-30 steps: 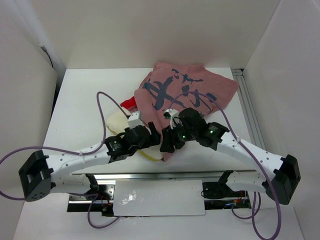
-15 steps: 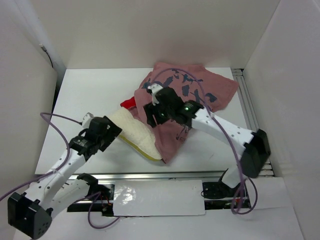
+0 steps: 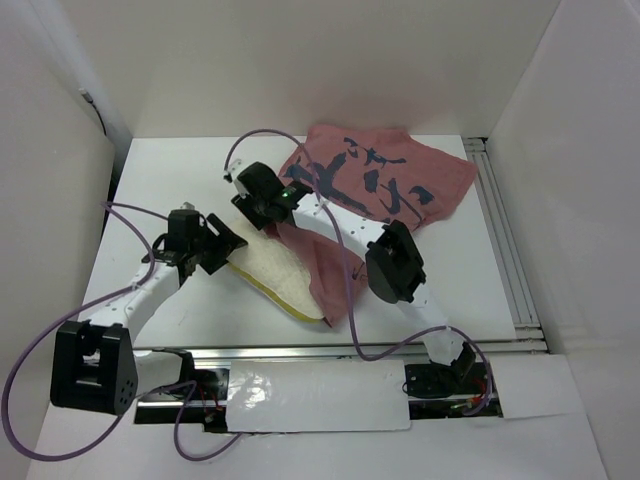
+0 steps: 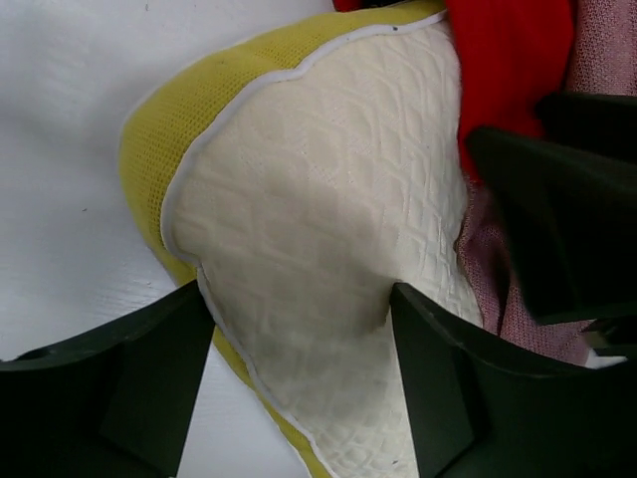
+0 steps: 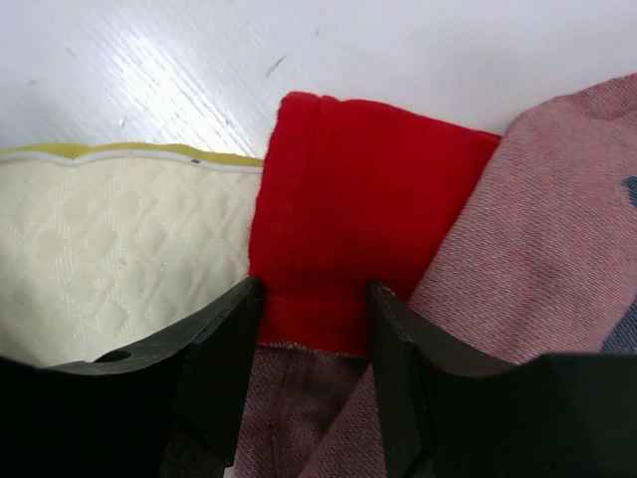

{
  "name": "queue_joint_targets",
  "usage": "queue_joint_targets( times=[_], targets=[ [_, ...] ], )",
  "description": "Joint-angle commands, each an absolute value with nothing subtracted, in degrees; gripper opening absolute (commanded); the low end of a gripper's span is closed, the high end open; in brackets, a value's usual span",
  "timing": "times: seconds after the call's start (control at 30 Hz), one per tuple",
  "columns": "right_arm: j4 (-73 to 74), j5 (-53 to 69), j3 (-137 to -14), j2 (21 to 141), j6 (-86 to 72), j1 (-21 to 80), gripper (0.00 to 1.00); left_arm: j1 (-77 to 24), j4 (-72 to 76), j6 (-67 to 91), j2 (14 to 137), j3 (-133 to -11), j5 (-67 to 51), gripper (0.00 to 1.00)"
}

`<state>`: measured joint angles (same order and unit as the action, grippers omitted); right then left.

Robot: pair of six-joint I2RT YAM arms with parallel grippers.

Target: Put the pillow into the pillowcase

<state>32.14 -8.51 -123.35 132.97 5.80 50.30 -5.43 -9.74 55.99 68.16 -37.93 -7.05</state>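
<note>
From above, the pillow (image 3: 278, 272) lies on the white tabletop (image 3: 170, 180), left of middle, with its right end tucked under the near-left edge of the pillowcase (image 3: 400, 180). The pillowcase is spread toward the far right, dusty-pink side up with its dark brush marks showing. My left claw (image 3: 228, 250) sits at the pillow's left end, and my right claw (image 3: 250, 214) is just beyond it at the far-left lip of the pillowcase, the two claws close together. Through my left wrist camera, the left claw (image 4: 297, 299) stands wide with the pillow (image 4: 318, 209) filling the gap between its fingers (image 4: 149, 368). The quilted cream face touches both fingers, the yellow side band curves round the left, and nothing looks clamped. Bright red cloth of the pillowcase (image 4: 508, 70) overlaps the pillow's far-right corner, with pink weave below it. Bare tabletop (image 4: 70, 149) shows on the left. Through my right wrist camera, the right claw (image 5: 311, 299) is about half open, one finger on each side of a red fold of the pillowcase (image 5: 358, 189). The cloth lies flat between the fingers rather than bunched, so I see no pinch. The pink side spreads off to the right, the pillow (image 5: 119, 239) lies just left of the fold, and the white tabletop (image 5: 299, 50) runs along the far side.
</note>
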Motion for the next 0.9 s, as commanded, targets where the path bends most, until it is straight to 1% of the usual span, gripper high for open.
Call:
queue_joint_targets(
  times=[0.0,0.13,0.2,0.23,0.27,0.3,0.37,0.4,0.43,0.5,0.57,0.6,0.7,0.73,0.87],
  targets=[
    [33.49,-11.60,-126.21,132.89,10.81,52.03,0.55,-5.19,-4.92,53.09,69.95,-39.73,-9.49,0.78],
    [32.26,-10.55,-123.93,132.89,11.34,52.03,0.56,-4.66,-0.10,52.56,72.77,-38.41,-12.90,0.66],
    [32.26,-13.51,-123.93,134.11,11.34,52.03,0.56,-4.66,1.23,52.56,74.00,-37.88,-13.45,0.61],
    [31.73,-14.75,-123.93,134.12,11.34,52.03,0.52,-4.66,2.27,52.04,74.79,-37.88,-13.97,0.59],
    [31.73,-15.72,-123.93,134.64,11.34,52.03,0.40,-4.66,2.29,52.03,74.79,-37.88,-13.97,0.56],
    [30.25,-18.52,-123.40,134.65,11.34,52.03,0.19,-4.66,2.29,52.03,75.40,-37.88,-13.97,0.47],
    [29.62,-21.00,-123.40,135.26,11.34,52.03,0.10,-4.66,2.29,51.42,75.41,-37.88,-13.97,0.34],
    [29.01,-22.22,-123.40,135.26,11.34,52.03,0.06,-4.66,2.29,51.42,75.93,-37.88,-13.97,0.26],
    [28.39,-23.80,-123.92,135.26,11.34,52.03,0.02,-4.66,2.29,50.63,75.94,-37.88,-13.97,0.09],
    [27.08,-23.04,-123.14,133.51,11.34,52.73,0.00,-4.66,4.91,48.87,76.63,-37.88,-14.50,0.00],
    [26.02,-21.02,-122.35,131.76,11.34,53.44,0.00,-6.41,8.24,46.86,77.25,-37.88,-15.98,0.00],
    [26.02,-18.48,-122.34,129.83,11.34,54.13,0.00,-7.02,12.70,44.41,77.78,-37.88,-17.13,0.00],
    [26.80,-14.17,-122.87,125.70,9.06,55.71,0.00,-9.22,17.21,41.23,78.40,-39.01,-21.09,0.00],
    [26.81,-11.45,-122.87,124.47,8.27,56.51,0.00,-10.01,19.58,40.35,78.40,-39.02,-21.09,0.00],
    [27.33,-7.04,-122.18,117.35,5.54,58.27,0.00,-14.14,26.95,37.18,76.38,-40.25,-21.01,0.00]
  ],
)
